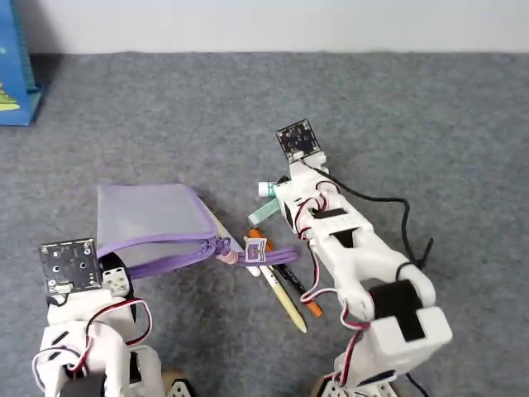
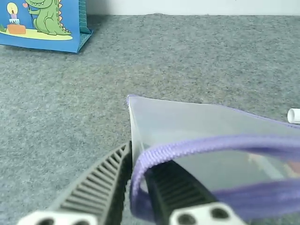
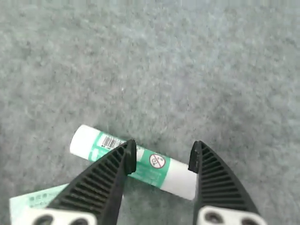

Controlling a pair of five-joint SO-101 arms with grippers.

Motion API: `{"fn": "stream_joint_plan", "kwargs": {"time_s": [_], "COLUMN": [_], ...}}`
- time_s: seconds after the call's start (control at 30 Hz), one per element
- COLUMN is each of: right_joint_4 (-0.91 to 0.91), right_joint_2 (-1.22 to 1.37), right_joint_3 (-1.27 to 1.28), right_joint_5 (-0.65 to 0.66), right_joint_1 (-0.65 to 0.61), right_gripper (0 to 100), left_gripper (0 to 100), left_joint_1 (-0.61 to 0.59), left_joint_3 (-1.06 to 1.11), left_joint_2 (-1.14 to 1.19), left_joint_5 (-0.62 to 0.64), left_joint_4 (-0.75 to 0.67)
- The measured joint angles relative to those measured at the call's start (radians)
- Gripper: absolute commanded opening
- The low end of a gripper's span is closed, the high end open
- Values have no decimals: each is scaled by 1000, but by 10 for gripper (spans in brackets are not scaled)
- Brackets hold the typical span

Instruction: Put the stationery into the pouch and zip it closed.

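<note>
Mid-task on the grey table (image 1: 430, 107): the left arm (image 1: 83, 331) stands at the near edge, its jaws pinching the purple zip rim of the mesh pouch (image 2: 197, 122). The pouch lies left of the table's middle, and its mouth appears partly open. The right arm (image 1: 355, 256) stretches to mid-table, jaws part open above a green-and-white glue stick (image 3: 154, 164) that lies flat and is not yet gripped. Pens and a pencil (image 1: 285, 285) lie heaped just beside the pouch's mouth. The jaws should probably shut square across the stick's middle so that it neither rolls nor tips. The left pinch likely has to hold the rim up so the stick drops in cleanly.
</note>
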Motion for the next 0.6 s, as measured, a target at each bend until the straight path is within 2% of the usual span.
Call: {"fn": "stream_joint_plan", "kwargs": {"time_s": [0.17,0.37,0.6], "right_joint_4": [137,509,885], "right_joint_2": [68,31,-198], "right_joint_3": [-123,-210,-210], "right_joint_5": [-3,5,161], "right_joint_1": [81,150,146], "right_gripper": [180,180,184], "left_gripper": [13,13,13], "left_joint_1": [-20,-21,-21], "left_joint_3": [0,0,0], "left_joint_2": [0,0,0], "left_joint_5": [0,0,0], "left_joint_4": [0,0,0]}}
